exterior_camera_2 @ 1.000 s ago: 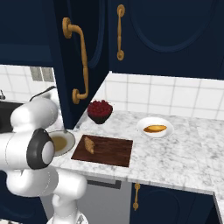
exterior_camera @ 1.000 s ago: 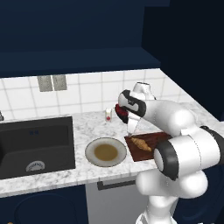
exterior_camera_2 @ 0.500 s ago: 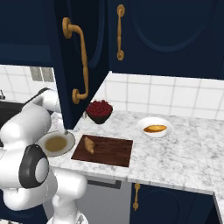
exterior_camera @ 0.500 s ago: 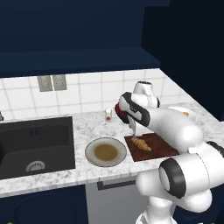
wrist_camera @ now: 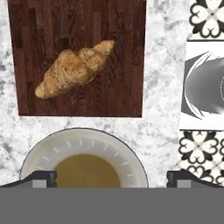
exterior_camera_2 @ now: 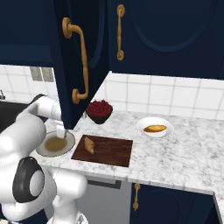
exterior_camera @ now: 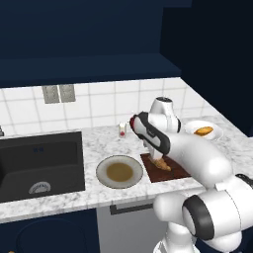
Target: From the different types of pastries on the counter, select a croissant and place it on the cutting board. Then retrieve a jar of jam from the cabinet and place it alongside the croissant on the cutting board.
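Croissant (wrist_camera: 74, 68) diagonal on cutting board (wrist_camera: 127, 52)

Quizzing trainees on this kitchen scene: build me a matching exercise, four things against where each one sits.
Things:
1. croissant
2. bowl of red berries
3. round beige plate
4. orange pastry

Places:
A. in a small white dish
B. between sink and board
C. on the cutting board
D. behind the board, by the cabinet door

Pairs: 1-C, 2-D, 3-B, 4-A

Round plate (exterior_camera: 119, 171) beside black sink (exterior_camera: 39, 160).
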Motion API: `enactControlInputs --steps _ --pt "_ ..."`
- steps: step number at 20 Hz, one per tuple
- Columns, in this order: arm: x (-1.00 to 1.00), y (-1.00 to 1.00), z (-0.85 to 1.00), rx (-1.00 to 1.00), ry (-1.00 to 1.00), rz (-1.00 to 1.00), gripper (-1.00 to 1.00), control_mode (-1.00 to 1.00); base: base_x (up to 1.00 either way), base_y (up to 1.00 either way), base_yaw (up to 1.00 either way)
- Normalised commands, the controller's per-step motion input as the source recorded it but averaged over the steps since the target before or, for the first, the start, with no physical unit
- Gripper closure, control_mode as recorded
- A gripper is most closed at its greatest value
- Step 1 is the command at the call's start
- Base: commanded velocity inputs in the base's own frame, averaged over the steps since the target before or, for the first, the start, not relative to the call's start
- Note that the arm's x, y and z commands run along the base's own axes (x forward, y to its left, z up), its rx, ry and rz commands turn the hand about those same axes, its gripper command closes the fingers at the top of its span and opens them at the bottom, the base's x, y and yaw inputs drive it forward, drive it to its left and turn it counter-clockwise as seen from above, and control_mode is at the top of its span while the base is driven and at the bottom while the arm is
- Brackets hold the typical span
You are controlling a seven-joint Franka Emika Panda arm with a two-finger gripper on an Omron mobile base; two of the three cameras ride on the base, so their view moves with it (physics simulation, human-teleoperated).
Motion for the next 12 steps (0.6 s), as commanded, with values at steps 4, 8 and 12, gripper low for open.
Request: enactControlInputs --steps 4,8,12 --pt "0.0 0.01 0.0 0.01 0.0 0.0 -1.0 -1.0 0.0 0.0 0.0" --pt "0.0 0.0 0.0 0.0 0.0 0.0 -1.0 1.0 -0.22 0.75 0.0" --pt "0.0 0.0 0.0 0.0 0.0 0.0 -1.0 1.0 -0.12 1.0 0.0"
